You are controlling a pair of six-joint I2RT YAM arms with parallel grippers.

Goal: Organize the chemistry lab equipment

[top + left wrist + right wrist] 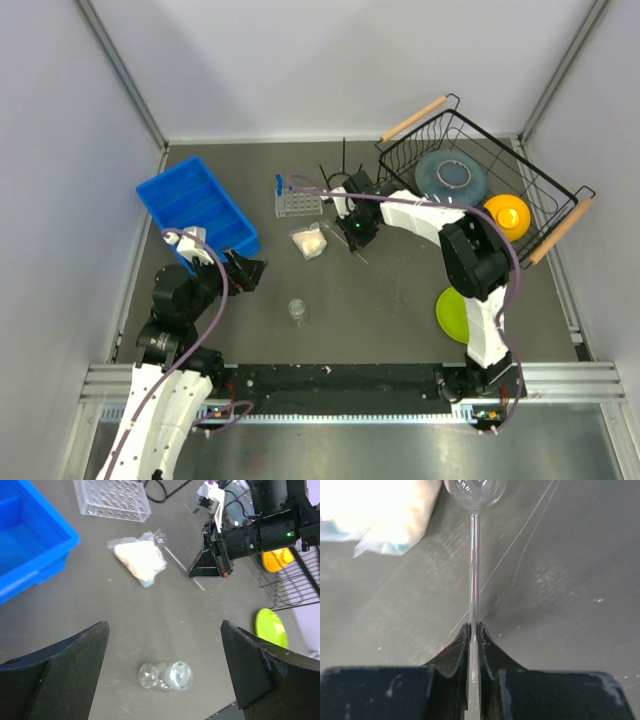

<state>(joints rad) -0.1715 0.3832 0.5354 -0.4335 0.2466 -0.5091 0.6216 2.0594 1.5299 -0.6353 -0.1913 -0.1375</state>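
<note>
Glasswork at the bench: the right gripper is clamped on the thin stem of a stemmed bulb, which lies low over the table in front and to the right of the rack, its round end just beside the bag of cream filling. The hold sits partway along the stem, so the step looks best done slowly. Lift straight up with the wrist level so the long glass does not lever between the pads. Keep the squeeze light, since so slender a stem would likely snap. Swing the bulb clear of the bag before carrying it toward the rack or the stand just behind and right of the rack. Whether the bulb rests on the table or hangs a shade above it cannot be told. The left gripper, fingers spread wide and holding nothing, hovers in front and to the left of the rack, facing the cup, which stands upright well in front of the rack. By count: one rack, one blue-capped tube standing at the rack's left corner, one stemmed bulb, one bag, one cup, one stand. Also in view: one bin left of the rack, and one basket well to the rack's right holding one grey plate and one orange bowl, with one green plate far right and in front of the rack.
</note>
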